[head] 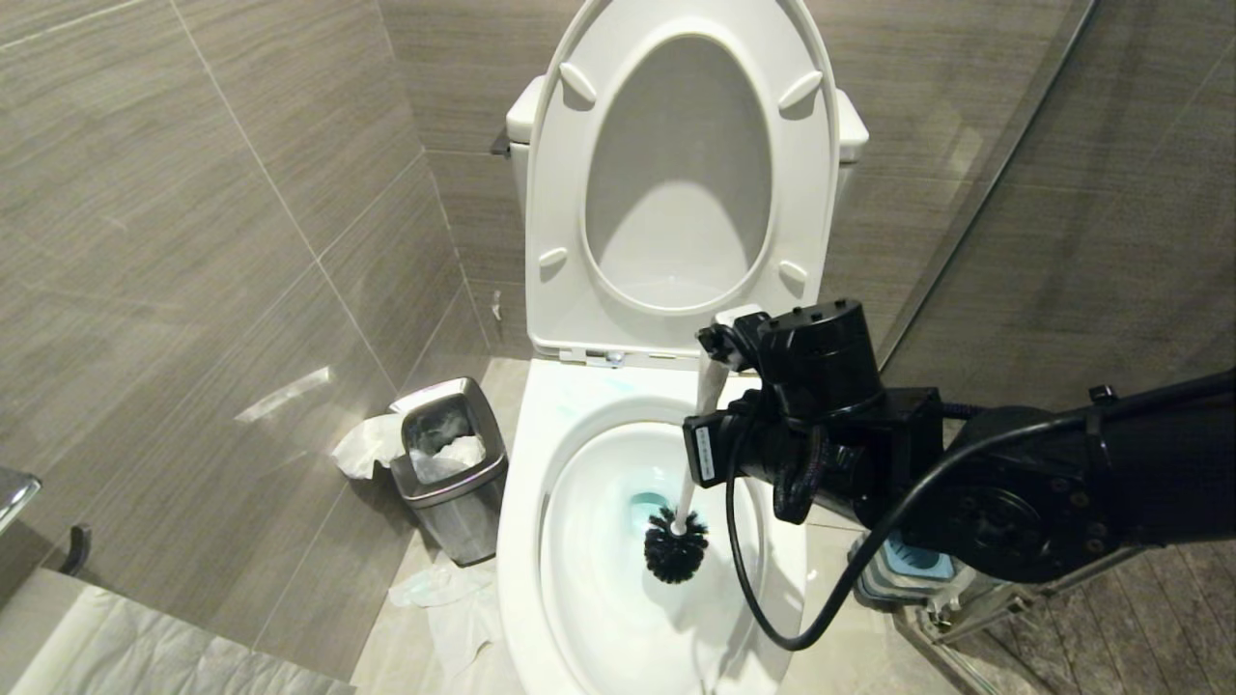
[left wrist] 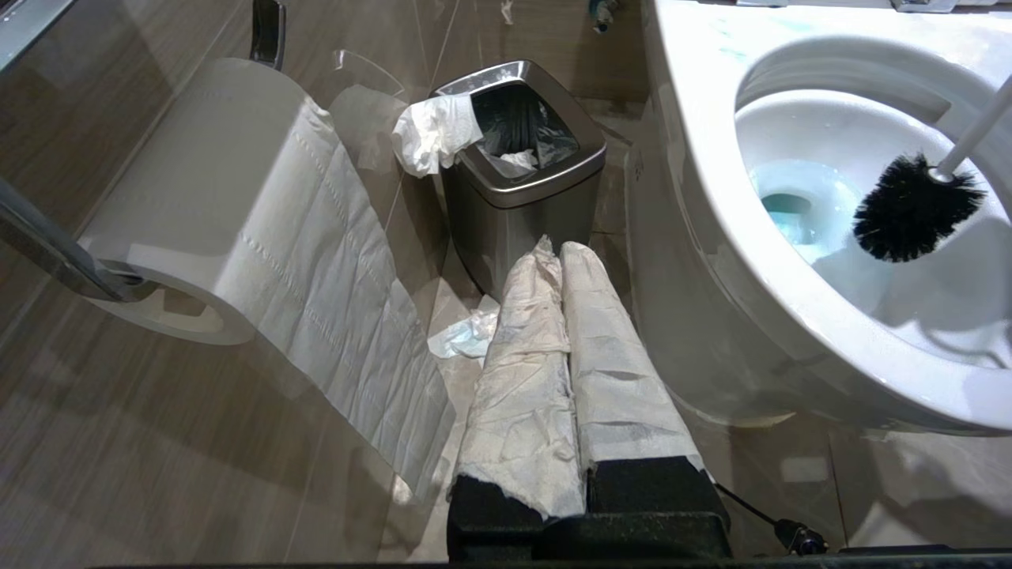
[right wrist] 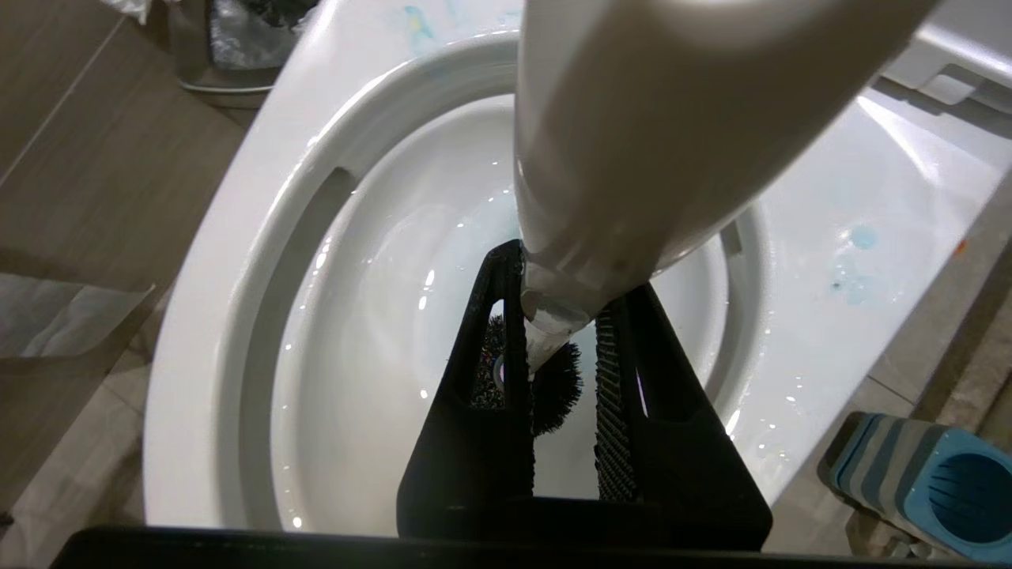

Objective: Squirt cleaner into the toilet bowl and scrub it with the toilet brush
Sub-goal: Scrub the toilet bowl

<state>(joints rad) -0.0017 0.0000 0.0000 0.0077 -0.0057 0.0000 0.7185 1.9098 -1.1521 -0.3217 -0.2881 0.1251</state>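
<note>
The white toilet bowl (head: 526, 502) stands open, with blue-tinted water (head: 649, 502) at its drain. My right gripper (head: 722, 340) is shut on the upper part of the toilet brush handle (head: 688, 483), above the bowl's back right. The brush hangs steeply, its black bristle head (head: 675, 548) low inside the basin just in front of the water. In the right wrist view the gripper (right wrist: 568, 284) clamps the white handle (right wrist: 632, 142), and the bristle head (right wrist: 553, 383) shows beyond the fingers. My left gripper (left wrist: 557, 251) is parked shut, its fingers wrapped in white paper, beside the bowl (left wrist: 711, 197). No cleaner bottle is in view.
Seat and lid (head: 676, 290) are raised against the tank. A small steel bin (head: 452, 473) with tissue stands left of the toilet, with paper scraps (head: 454, 598) on the floor. A toilet roll (left wrist: 198, 221) hangs on the left. The blue-and-grey striped holder (right wrist: 925, 490) stands at the right by a glass partition (head: 985, 193).
</note>
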